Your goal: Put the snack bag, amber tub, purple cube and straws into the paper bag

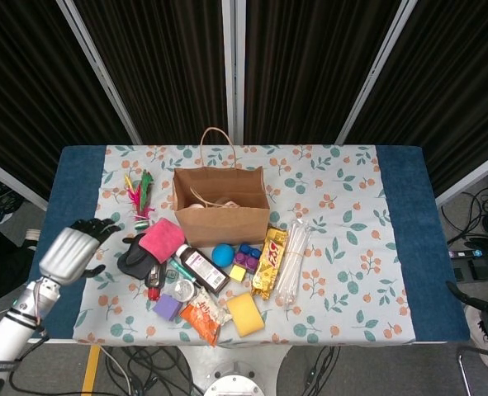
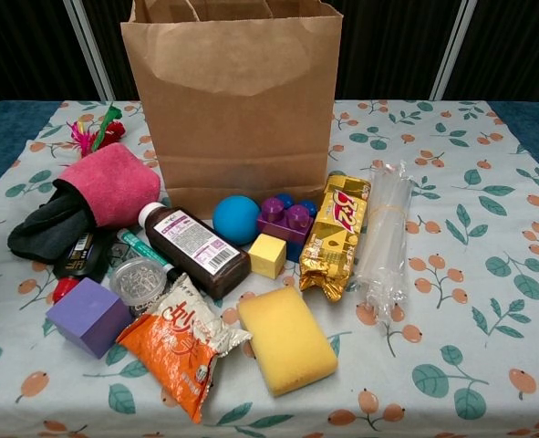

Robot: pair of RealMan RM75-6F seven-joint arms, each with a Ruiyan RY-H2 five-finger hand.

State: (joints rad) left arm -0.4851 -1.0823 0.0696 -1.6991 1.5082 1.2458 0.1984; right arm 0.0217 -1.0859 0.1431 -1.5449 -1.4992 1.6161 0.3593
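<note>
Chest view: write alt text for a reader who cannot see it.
A tall open paper bag stands on a floral tablecloth behind scattered items: an orange snack bag, purple cube, yellow sponge, bundled clear straws, gold snack pack, blue ball and dark bottle. No hand shows.

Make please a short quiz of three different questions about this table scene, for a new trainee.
1. True or false: the purple cube is already inside the paper bag.
2. Which thing lies directly right of the gold snack bar in the chest view? A) yellow sponge B) bundle of straws C) blue ball
3. Fill in: the left robot hand holds ____.

Key:
1. False; it sits on the table, left of the orange snack bag.
2. B; the straws lie beside the bar.
3. Nothing; it hovers off the table's left side with fingers apart.
</note>
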